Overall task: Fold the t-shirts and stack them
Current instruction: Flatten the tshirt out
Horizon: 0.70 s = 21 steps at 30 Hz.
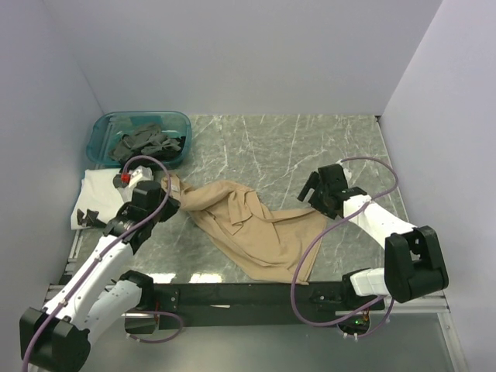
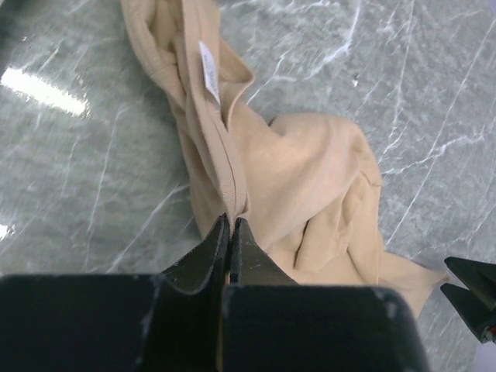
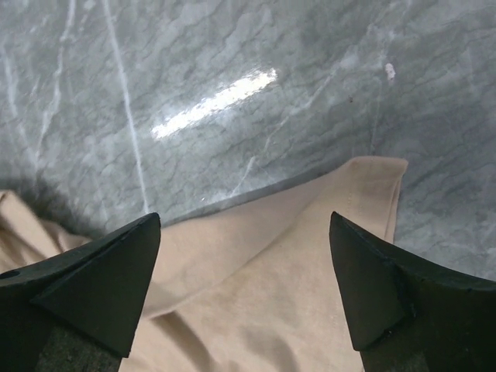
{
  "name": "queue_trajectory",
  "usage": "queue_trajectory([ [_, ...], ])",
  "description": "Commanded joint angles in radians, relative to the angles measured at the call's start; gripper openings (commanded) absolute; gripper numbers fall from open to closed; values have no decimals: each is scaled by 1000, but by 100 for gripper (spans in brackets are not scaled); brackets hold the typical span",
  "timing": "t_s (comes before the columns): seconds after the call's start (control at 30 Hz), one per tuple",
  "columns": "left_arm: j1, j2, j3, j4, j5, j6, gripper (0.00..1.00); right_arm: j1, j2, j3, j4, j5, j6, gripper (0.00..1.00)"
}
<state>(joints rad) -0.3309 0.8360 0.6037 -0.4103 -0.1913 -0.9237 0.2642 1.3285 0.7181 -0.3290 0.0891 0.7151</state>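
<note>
L jaws tight on tan tee [image 2: 310,178]

- Grey-green marble-patterned surface [image 1: 310,147] with white veins — glossy, catching bright streaks of overhead light [image 3: 213,101].
- Plain pale lavender walls [image 1: 232,54] enclose it at the back, left and right.
- A black rail [image 1: 248,294] runs along its near edge.

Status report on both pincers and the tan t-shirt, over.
Left pincer shut on tan t-shirt, at an edge. Right pincer open over a corner of it, holding nothing. Teal tub and white t-shirt lie left, out of the way.
</note>
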Motion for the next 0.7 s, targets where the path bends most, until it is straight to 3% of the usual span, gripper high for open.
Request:
queue_trajectory([
  [0.0,-3,-47,-19,-31,-13,-32,1,13,49,40,39,73,38,94],
  [0.37,-3,-132,-47,-36,-46,-43,1,24,192,107,-30,164,81,78],
  [0.43,-3,-135,-45,-33,-54,-46,1,23,212,113,-45,181,80,72],
  [0.47,-3,-136,-45,-28,-56,-46,1,23,215,112,-47,187,81,67],
  [0.53,-3,-137,-42,-19,-63,-47,1,23,215,107,-27,193,81,41],
  [0.57,-3,-133,-39,-13,-71,-52,1,23,213,110,-25,210,80,20],
  [0.63,-3,-130,-21,1,-86,-49,1,23,212,132,-36,234,66,14],
  [0.67,-3,-130,-13,7,-94,-47,1,23,212,142,-51,251,61,5],
])
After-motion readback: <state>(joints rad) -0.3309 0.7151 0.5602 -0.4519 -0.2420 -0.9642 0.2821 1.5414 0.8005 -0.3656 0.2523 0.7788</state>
